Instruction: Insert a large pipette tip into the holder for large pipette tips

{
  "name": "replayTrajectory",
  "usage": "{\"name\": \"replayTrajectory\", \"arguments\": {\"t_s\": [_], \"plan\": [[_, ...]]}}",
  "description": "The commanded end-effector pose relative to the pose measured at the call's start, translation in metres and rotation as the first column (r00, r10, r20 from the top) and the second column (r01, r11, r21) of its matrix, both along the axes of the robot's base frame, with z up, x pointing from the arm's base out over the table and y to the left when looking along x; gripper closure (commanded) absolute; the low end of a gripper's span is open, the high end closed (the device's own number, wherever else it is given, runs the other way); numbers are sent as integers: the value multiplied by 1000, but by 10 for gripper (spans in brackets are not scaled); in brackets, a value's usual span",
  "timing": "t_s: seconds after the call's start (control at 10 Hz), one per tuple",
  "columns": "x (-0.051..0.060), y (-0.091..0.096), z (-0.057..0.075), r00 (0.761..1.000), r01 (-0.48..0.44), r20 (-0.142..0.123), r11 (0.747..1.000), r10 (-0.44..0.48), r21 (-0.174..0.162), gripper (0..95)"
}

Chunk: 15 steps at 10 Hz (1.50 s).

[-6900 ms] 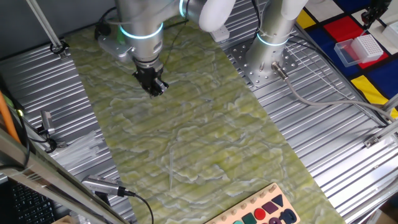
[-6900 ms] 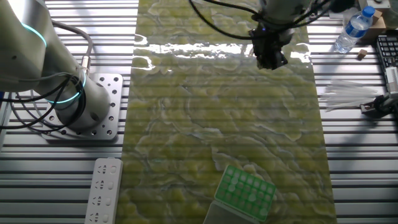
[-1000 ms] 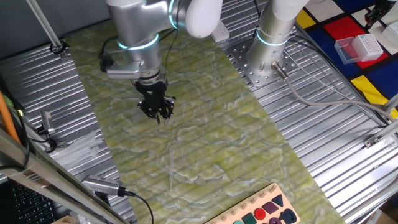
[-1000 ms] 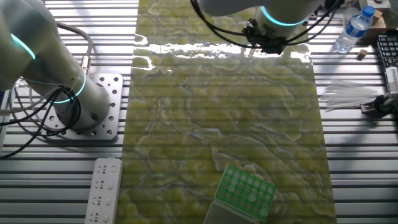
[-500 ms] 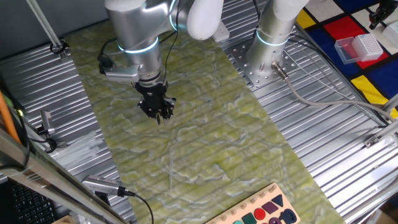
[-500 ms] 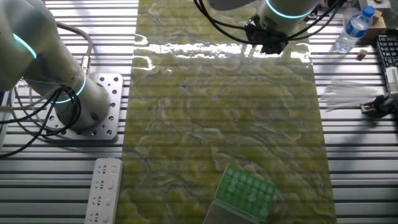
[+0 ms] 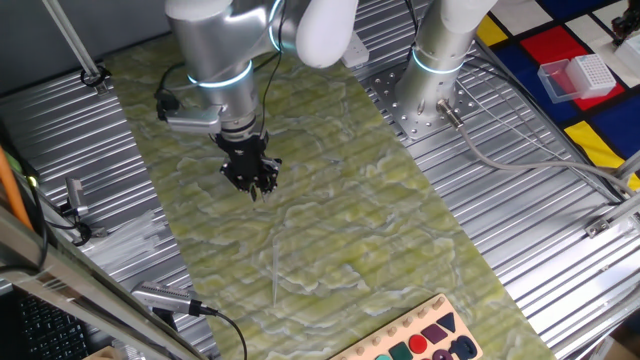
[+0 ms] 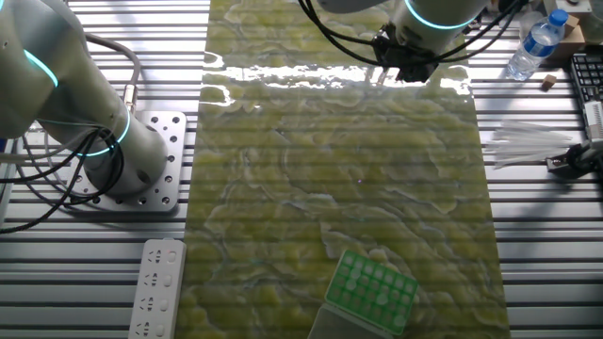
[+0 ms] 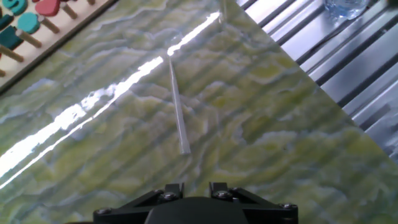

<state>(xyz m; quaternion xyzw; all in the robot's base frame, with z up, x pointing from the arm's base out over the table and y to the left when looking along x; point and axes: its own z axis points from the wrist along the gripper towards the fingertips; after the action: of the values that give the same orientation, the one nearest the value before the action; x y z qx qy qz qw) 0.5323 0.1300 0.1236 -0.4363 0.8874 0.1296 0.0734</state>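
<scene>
Black and two-fingered, our gripper (image 7: 250,180) hangs above the far stretch of the green-and-yellow marbled mat (image 7: 330,230), pointing down with its tips clear of the surface. In one fixed view we see the fingers spread a little apart with nothing between them; in the other fixed view the gripper (image 8: 407,71) shows only as a dark block under the silver wrist, so we cannot judge the gap there. In the hand view the gripper (image 9: 191,188) shows only two short tips at the bottom edge, separated.

We find the long, thin, translucent whitish plastic pipette tip (image 9: 177,106) lying flat on the mat, ahead of the fingers in the hand view, its wider end nearer the gripper and its point running off toward a bright glare streak. In one fixed view the same tip (image 7: 275,268) lies faintly on the mat, well apart from the gripper and nearer the camera.

We see the small boxy rack with a green perforated top and paler translucent sides (image 8: 371,290) standing at the near end of the mat in the other fixed view, well apart from the gripper.

A clear plastic water bottle with a blue cap (image 8: 533,45) stands on the ribbed metal table (image 8: 546,235) beside the mat.
</scene>
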Motion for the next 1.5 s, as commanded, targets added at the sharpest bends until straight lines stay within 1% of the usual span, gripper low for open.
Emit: {"name": "replayTrajectory", "arguments": {"t_s": [0.1, 0.2, 0.5, 0.7, 0.8, 1.0, 1.3, 1.5], "plan": [[7, 9, -8, 1000, 15, -3, 1000, -15, 1, 570], [11, 17, -14, 1000, 21, 0, 1000, -21, 4, 570], [18, 33, -26, 1000, 25, 0, 1000, -25, 4, 570], [19, 40, -32, 1000, 24, 2, 1000, -24, 2, 570], [19, 45, -38, 1000, 25, 2, 1000, -25, -3, 570], [20, 50, -45, 1000, 28, 4, 1000, -28, -3, 570], [20, 54, -62, 1000, 14, 10, 1000, -14, -4, 570], [17, 55, -73, 1000, 7, 13, 1000, -7, -4, 570]]}}
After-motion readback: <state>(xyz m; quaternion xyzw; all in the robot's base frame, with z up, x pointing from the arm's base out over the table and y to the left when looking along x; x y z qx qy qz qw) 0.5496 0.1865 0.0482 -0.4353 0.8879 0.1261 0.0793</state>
